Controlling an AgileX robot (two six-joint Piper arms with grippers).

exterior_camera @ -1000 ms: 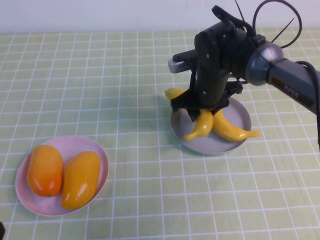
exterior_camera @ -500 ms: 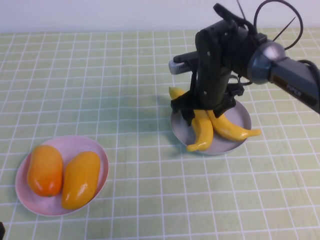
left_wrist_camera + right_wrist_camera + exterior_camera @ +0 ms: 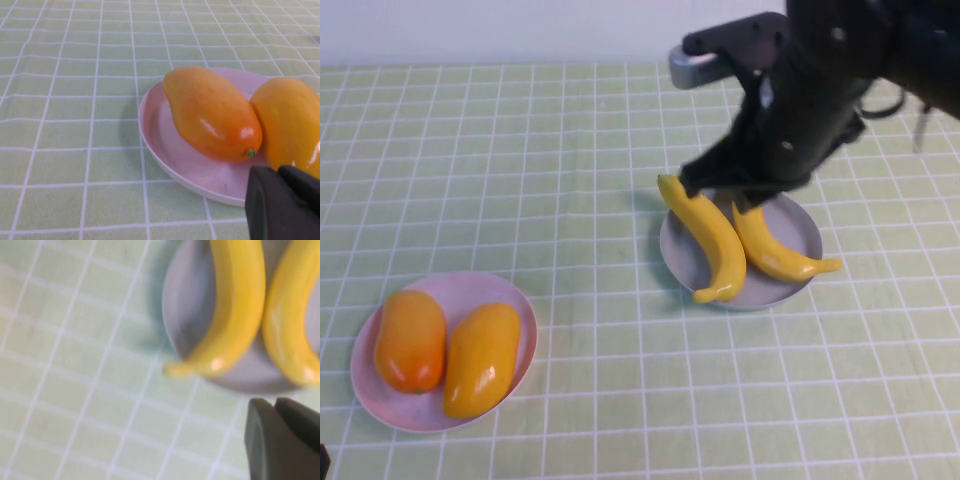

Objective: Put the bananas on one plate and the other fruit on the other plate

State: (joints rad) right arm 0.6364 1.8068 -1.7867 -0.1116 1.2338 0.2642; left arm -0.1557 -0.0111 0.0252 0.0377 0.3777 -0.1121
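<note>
Right end effector (image 3: 735, 195) above far edge of grey-blue plate (image 3: 798, 222), right of centre; grip state cannot tell, holds nothing seen. Two bananas (image 3: 708, 235) lie side by side on that plate, tips overhanging rim. Left end effector (image 3: 282, 202) at near left, beside pink plate (image 3: 515, 300); grip unclear. Two mango-like fruits (image 3: 480, 357) rest touching on pink plate. Green checked surface (image 3: 520, 150).

bananas (image 3: 712, 235): 2 | mangoes (image 3: 480, 358): 2 | plates (image 3: 800, 225): 2
</note>
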